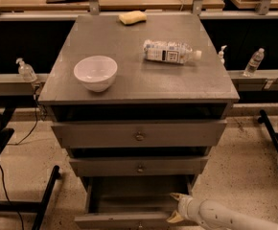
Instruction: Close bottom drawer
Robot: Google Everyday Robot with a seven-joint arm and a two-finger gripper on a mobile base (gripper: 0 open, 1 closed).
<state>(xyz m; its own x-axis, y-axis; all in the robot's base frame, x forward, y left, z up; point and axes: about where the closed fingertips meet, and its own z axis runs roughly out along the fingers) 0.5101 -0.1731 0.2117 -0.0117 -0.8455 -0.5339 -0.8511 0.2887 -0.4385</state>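
The grey cabinet point(144, 83) stands in front of me with three drawers stacked in its face. The bottom drawer point(124, 221) is pulled well out toward me at floor level. I can look down into its box and see a plain grey floor and the back wall in shadow. Its knob sits right at the lower edge of my sight.

The gripper point(175, 208) is low on the right, at the front right corner of that open drawer, on a white arm reaching in from the lower right. Its two pale fingers are spread apart with nothing between them. The upper fingertip point(176, 196) is over the drawer's right side and the lower one is down by the front panel (whether it actually touches the wood, I cannot tell).

Above it, the middle drawer point(139, 166) and the top drawer point(139, 134) each show a round metal knob at the centre.

On the cabinet top a white bowl point(96, 72) sits upright on the left, and its white inside and outer side show. A clear plastic bottle point(170, 51) lies on its side to the right, with its cap pointing right. I cannot make out what it holds. A yellow sponge point(132, 17) rests at the back edge.
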